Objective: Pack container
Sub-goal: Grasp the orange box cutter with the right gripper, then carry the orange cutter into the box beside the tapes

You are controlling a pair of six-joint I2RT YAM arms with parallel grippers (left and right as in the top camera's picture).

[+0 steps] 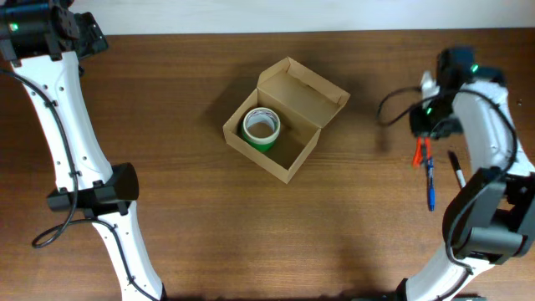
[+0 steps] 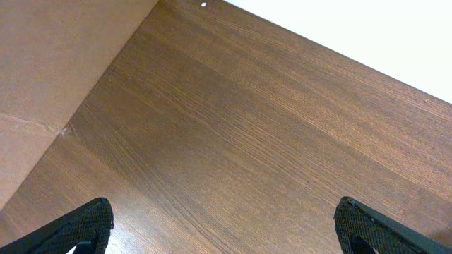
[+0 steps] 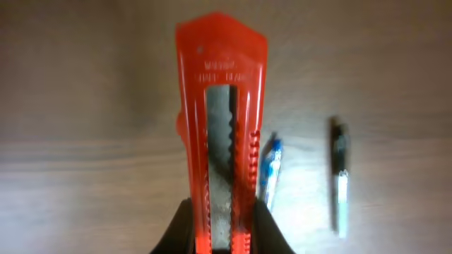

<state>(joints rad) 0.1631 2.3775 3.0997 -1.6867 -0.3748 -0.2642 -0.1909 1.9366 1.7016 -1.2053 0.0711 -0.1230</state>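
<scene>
Centrally on the bench [image 1: 167,100] sits the open container [image 1: 294,144], a tape roll [image 1: 261,127] inside; light, thin cardboard, it would likely slide or dent, so a side wall seems the best hold. The right hand [image 3: 219,227] pinches a red cutter [image 3: 220,106]; the left hand [image 2: 222,222] is spread.

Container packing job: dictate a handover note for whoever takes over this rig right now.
Left gripper: open, empty, over bare table at the far left.
Right gripper: shut on a red cutter, to the right of the container.
Done: green tape roll sits inside the container, lid open.
Left: put the cutter in, probably also the blue pen and black pen lying on the table at right, then close the lid.
</scene>
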